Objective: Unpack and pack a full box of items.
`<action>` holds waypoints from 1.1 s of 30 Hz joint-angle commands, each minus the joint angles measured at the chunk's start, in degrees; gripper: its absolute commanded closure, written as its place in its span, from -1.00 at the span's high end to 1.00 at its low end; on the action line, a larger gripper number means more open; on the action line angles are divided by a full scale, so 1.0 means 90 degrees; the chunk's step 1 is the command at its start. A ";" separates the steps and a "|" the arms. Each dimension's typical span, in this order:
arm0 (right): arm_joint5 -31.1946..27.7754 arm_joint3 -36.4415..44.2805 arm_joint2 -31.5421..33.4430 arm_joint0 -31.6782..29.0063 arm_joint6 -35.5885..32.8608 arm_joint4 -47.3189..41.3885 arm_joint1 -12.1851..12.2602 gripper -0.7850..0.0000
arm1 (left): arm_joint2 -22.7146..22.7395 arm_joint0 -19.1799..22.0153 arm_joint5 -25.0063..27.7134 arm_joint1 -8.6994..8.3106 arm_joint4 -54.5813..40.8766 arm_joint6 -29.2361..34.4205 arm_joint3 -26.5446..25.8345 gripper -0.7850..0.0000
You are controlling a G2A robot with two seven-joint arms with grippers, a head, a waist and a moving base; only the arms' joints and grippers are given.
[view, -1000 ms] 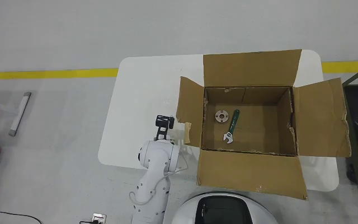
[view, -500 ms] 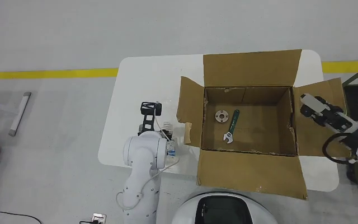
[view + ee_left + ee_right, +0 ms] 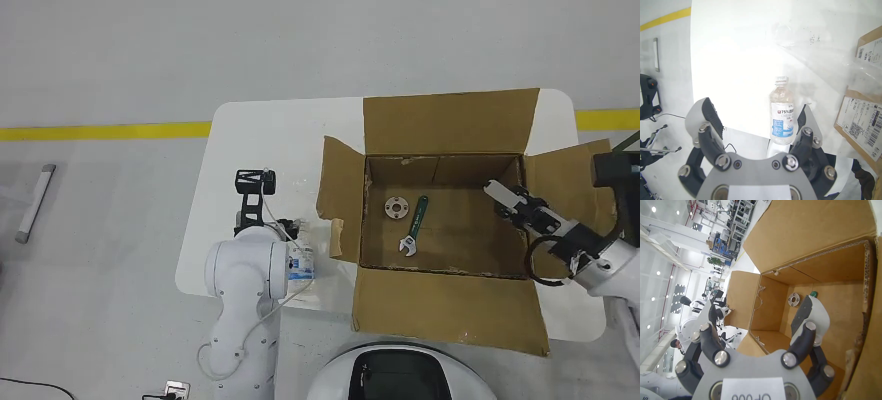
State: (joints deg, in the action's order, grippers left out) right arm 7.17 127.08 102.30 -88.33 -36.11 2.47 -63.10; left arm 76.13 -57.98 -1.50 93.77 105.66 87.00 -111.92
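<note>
An open cardboard box [image 3: 445, 125] fills the right half of the white table [image 3: 260, 130]. On its floor lie a metal flange [image 3: 397, 208] [image 3: 794, 299] and a green-handled wrench [image 3: 412, 228] [image 3: 814, 294]. A clear bottle [image 3: 300, 262] [image 3: 781, 111] with a white and blue label lies on its side near the table's front edge, left of the box. My left gripper [image 3: 256, 183] [image 3: 757, 113] hangs open above the table, apart from the bottle and holding nothing. My right gripper [image 3: 497, 190] [image 3: 761, 313] is open and empty over the box's right side.
The box's four flaps [image 3: 450, 305] spread outward over the table. A clear plastic film [image 3: 810, 56] lies between the bottle and the box. The table's far left part is bare. A grey bar [image 3: 33, 203] lies on the floor.
The right arm came into view and moved left over the box's right side. The left arm swung left and farther from the box, uncovering the lying bottle.
</note>
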 commanded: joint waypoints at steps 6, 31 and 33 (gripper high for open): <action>0.0488 0.0152 -0.0709 0.0406 -0.0585 0.1557 0.0087 1.00 | 0.0000 0.0000 0.0000 0.0000 -0.0001 0.0000 0.0000 1.00; 0.2709 -0.0867 -0.3104 0.2736 -0.3968 0.5721 0.0233 1.00 | 0.0000 0.0000 0.0000 0.0000 -0.0001 0.0000 0.0000 1.00; 0.2709 -0.0867 -0.3104 0.2736 -0.3968 0.5721 0.0233 1.00 | 0.0000 0.0000 0.0000 0.0000 -0.0001 0.0000 0.0000 1.00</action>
State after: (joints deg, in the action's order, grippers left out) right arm 31.55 119.28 74.36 -63.71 -71.81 53.94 -61.01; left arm 76.13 -57.98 -1.50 93.77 105.66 87.00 -111.92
